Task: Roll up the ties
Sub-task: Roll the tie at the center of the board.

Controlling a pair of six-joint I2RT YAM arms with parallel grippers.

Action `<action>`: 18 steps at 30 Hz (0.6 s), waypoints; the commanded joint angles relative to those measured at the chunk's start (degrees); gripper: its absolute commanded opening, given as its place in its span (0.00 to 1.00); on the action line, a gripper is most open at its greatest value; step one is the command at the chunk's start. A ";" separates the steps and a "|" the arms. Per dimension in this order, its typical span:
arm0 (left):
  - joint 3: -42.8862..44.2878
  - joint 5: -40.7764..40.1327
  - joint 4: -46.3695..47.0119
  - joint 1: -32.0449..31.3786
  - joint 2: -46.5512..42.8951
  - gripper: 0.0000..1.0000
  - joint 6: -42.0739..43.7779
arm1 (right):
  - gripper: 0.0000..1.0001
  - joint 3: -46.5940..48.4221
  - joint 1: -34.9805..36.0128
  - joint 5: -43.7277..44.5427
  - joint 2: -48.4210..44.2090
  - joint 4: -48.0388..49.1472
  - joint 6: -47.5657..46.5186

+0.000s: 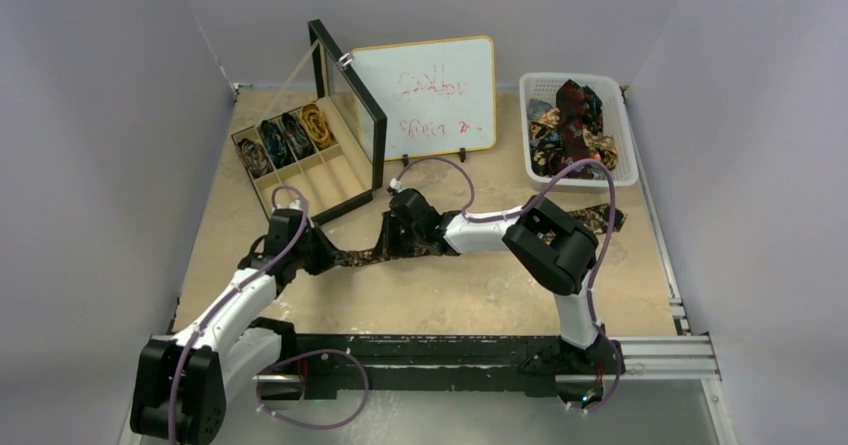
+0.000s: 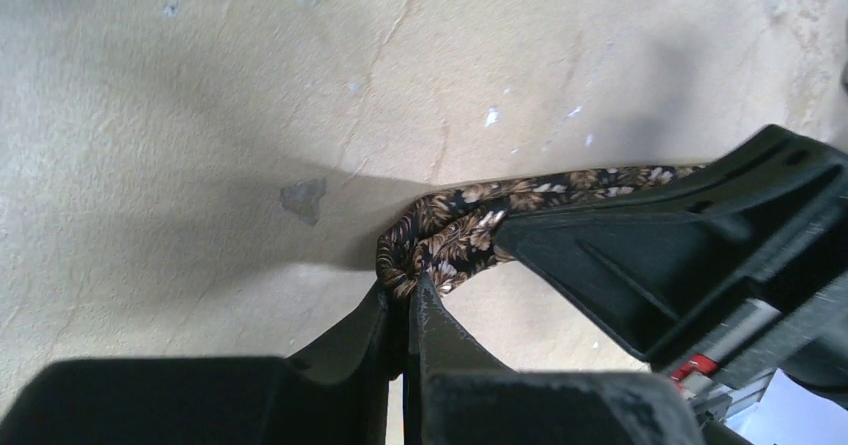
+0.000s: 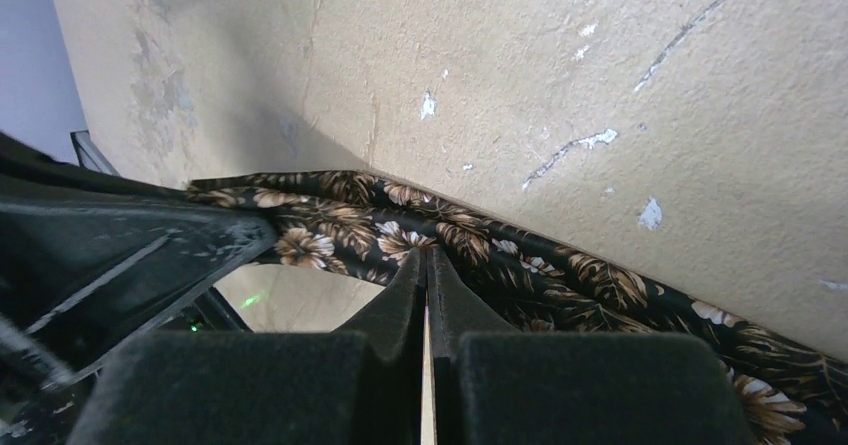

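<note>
- Top view: the left gripper (image 1: 322, 257) and the right gripper (image 1: 388, 243) face each other mid-table. The brown leaf-print tie (image 1: 357, 258) spans the short gap between them. Its remaining length trails right, ending near the white basket (image 1: 628, 135).
- Left wrist view: the left gripper (image 2: 405, 287) has its jaws almost closed, pinching the folded end of the tie (image 2: 445, 233). Fabric bunches directly beyond the tips.
- Right wrist view: the right gripper (image 3: 427, 257) has its jaws fully closed on the tie (image 3: 560, 275) edge. The strip runs crosswise in front of the tips, over the table (image 3: 500, 65).
</note>
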 commanded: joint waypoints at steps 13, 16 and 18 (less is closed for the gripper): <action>9.14 -3.17 -9.23 0.27 -1.82 0.00 5.28 | 0.00 1.18 -0.15 2.10 -7.21 -3.89 -2.12; 9.40 -2.98 -9.32 0.27 -1.71 0.00 5.01 | 0.00 1.86 -0.08 2.19 -5.84 -4.48 -2.86; 9.35 -2.97 -9.30 0.27 -1.77 0.00 4.91 | 0.00 1.87 -0.08 2.92 -4.78 -3.66 -2.35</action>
